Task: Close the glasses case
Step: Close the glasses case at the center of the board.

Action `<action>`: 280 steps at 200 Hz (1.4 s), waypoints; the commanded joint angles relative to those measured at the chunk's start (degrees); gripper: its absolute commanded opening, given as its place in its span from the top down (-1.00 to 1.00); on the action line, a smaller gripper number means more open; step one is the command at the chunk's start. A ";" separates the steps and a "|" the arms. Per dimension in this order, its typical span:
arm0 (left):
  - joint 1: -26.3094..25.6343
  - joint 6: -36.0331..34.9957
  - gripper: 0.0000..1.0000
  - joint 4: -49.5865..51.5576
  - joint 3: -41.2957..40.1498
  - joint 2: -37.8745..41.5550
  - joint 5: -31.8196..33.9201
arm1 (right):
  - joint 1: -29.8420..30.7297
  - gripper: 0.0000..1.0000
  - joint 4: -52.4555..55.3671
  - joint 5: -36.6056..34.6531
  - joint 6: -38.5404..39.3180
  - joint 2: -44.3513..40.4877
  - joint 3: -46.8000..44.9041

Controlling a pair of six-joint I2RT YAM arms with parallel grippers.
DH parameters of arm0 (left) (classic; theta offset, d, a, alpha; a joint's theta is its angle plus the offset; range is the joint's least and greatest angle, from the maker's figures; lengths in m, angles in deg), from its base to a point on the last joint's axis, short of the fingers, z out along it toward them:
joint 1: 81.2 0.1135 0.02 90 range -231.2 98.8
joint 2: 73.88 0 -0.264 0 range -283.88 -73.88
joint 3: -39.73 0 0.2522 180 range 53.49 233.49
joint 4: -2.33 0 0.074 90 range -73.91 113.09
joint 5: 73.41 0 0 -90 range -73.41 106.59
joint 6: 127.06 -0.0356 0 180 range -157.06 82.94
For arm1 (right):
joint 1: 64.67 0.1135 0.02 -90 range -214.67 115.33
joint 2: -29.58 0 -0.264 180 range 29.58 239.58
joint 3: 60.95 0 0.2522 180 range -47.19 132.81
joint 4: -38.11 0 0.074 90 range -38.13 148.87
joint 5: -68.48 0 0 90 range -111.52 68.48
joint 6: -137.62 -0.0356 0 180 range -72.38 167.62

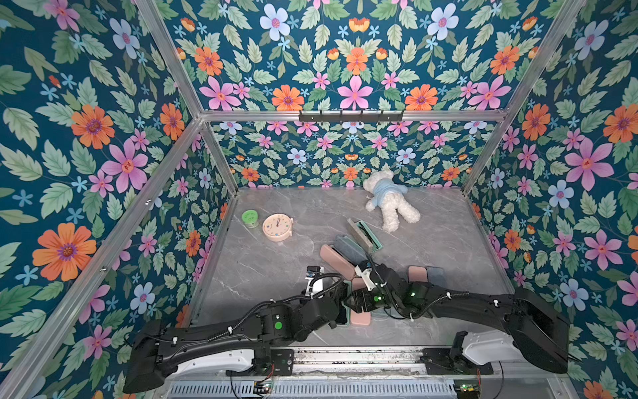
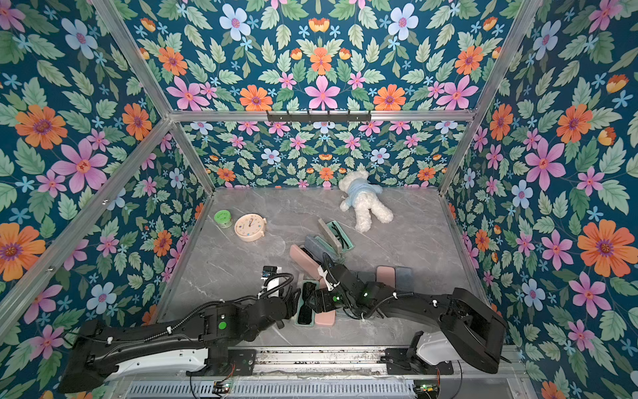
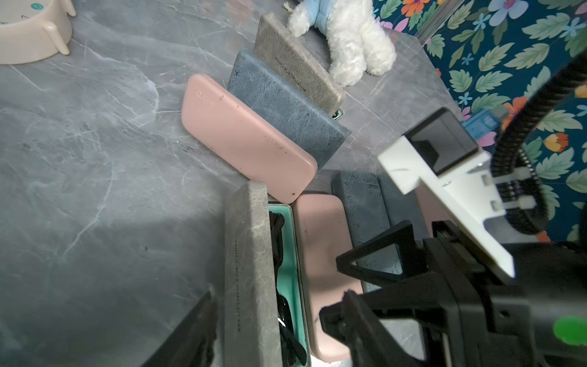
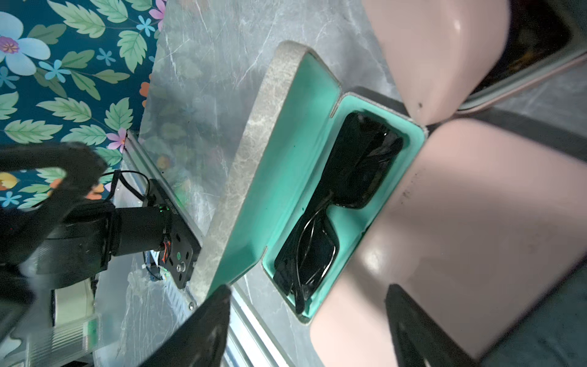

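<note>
Glasses case is lying open at 6 o'clock on table, grey lid standing upright, teal lining and black sunglasses showing. Left gripper is sitting at lid's 9 o'clock, prob. to tip it shut; jaw state cannot be told. Right gripper, fingers apart, is straddling base end and adjoining pink case, prob. as brace.

Case: grey stone-textured shell, teal lining. State: open. The lid is raised on the long-side hinge and tilted, with its lining exposed. The base lies flat and holds folded black glasses. In a top view the case sits at lower centre of the frame, its long axis running top to bottom.
</note>
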 commanded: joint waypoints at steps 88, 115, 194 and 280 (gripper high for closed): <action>7.18 -9.64 -0.06 -5.76 -5.10 6.87 -14.68 | 0.80 -0.48 0.11 -4.00 -2.61 2.08 1.21; 12.00 -11.18 0.08 -8.25 -6.32 6.67 -20.89 | 0.88 -0.47 0.21 -4.25 -2.69 1.99 1.14; 19.86 -12.32 0.45 -11.72 -8.30 7.79 -32.82 | 0.98 -0.40 0.03 -5.82 -3.19 2.78 0.60; 25.62 -13.07 0.56 -7.92 -6.20 4.24 -36.90 | 0.90 -0.35 0.58 -6.14 -3.18 2.25 0.31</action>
